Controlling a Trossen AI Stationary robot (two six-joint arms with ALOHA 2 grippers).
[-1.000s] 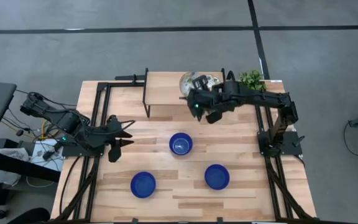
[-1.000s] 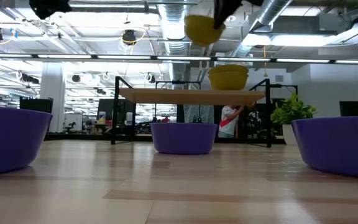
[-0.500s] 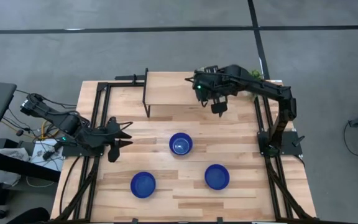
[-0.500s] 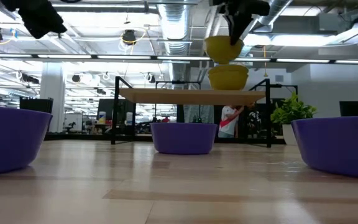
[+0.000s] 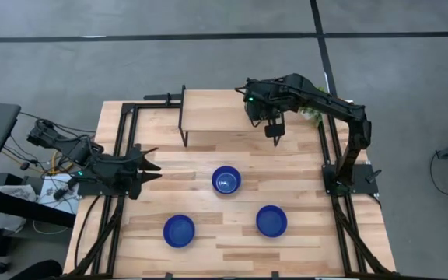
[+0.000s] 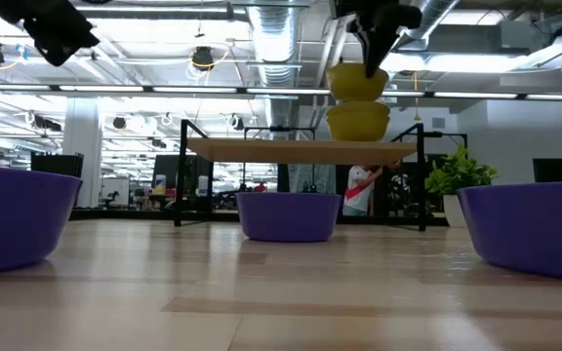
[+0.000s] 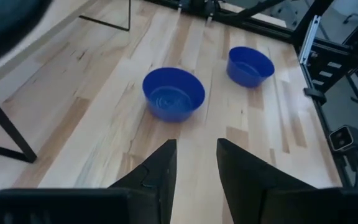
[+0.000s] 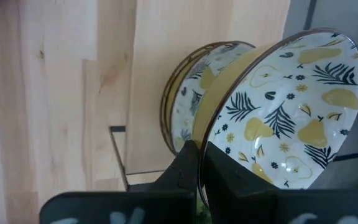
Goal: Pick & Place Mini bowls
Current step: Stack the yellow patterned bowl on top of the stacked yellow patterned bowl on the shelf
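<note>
My right gripper [image 6: 371, 44] is over the far right of the table, shut on a cream mini bowl with a leaf-and-pear pattern inside and a yellow outside [image 8: 291, 118]. The bowl hangs just over a stack of two more patterned mini bowls [image 6: 357, 122], which stands on the raised wooden shelf [image 6: 291, 149]. In the high view the right arm hides all three. Three blue mini bowls [image 5: 225, 180], [image 5: 179, 230], [image 5: 271, 221] stand on the table. At the left side my left gripper [image 7: 194, 165] is open with nothing between its fingers, pointing toward the blue bowls [image 7: 173, 93]. My right gripper pinches the patterned bowl's rim [image 8: 211, 138], one finger on the patterned inside and one on the yellow outside. The fingers come slanting down from above. The bowl [image 6: 357, 80] hangs below them, lifted clear, close above the stack on the shelf; whether the two touch I cannot tell.
The shelf [image 5: 208, 113] stands on black metal legs at the far side. A small green potted plant [image 6: 457, 175] stands right of it. Black frame rails [image 5: 123, 140] run along both table sides. Bare wood lies between the blue bowls and the shelf.
My right gripper has carried the patterned bowl toward the table's right edge and somewhat down, rolling its wrist, until the bowl hangs right above the two on the shelf. My left gripper has drawn back toward the table's left edge and sunk a little.
</note>
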